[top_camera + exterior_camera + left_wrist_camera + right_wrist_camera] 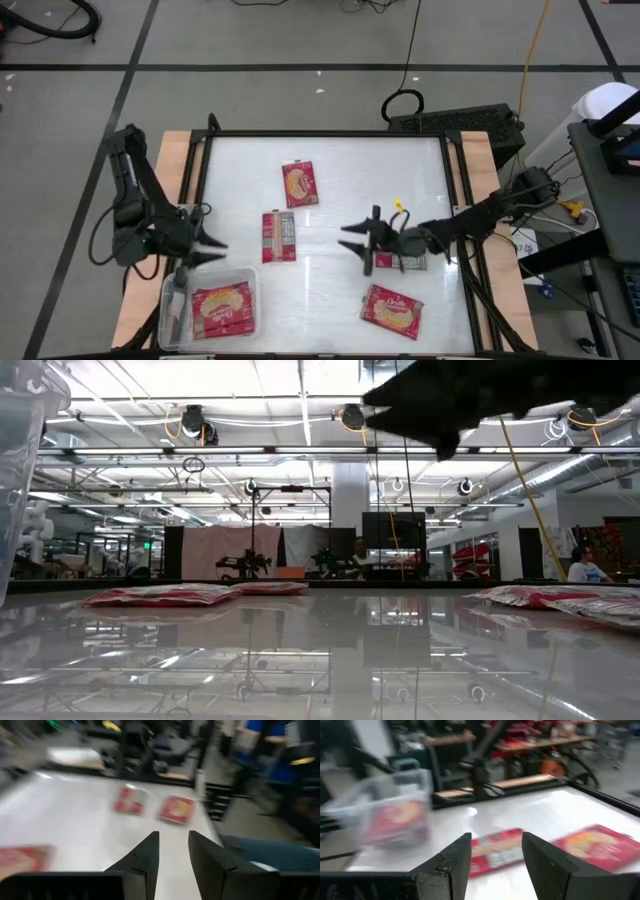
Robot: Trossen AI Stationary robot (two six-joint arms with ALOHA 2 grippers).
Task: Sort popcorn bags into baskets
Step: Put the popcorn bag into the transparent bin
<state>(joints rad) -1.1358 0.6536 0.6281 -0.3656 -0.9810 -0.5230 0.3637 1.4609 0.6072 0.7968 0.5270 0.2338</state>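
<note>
The glossy white table (330, 200) carries four loose popcorn bags (300, 184); at least two more lie in the clear tub (240, 283) at its near left corner. The left gripper (212, 250), empty with a narrow gap, hovers above the tub's edge; the right gripper (354, 238), wide and empty, hovers mid-table. Grey floor (300, 40) surrounds.

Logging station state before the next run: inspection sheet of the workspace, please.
Surface: white table, glossy, dark frame around it.
Job's things: clear tub at the near left corner with at least two red packets in it. Four more loose on the table: face-up packet, back-up packet, face-up packet, and one partly under the right gripper.
Clutter: small yellow item near the right arm, too small to identify.
Grippers: left gripper open, empty, beside the tub; right gripper open, empty, mid-table.
Cables: black cable and yellow cable on the floor.
Surroundings: lab room, person seated far off.
</note>
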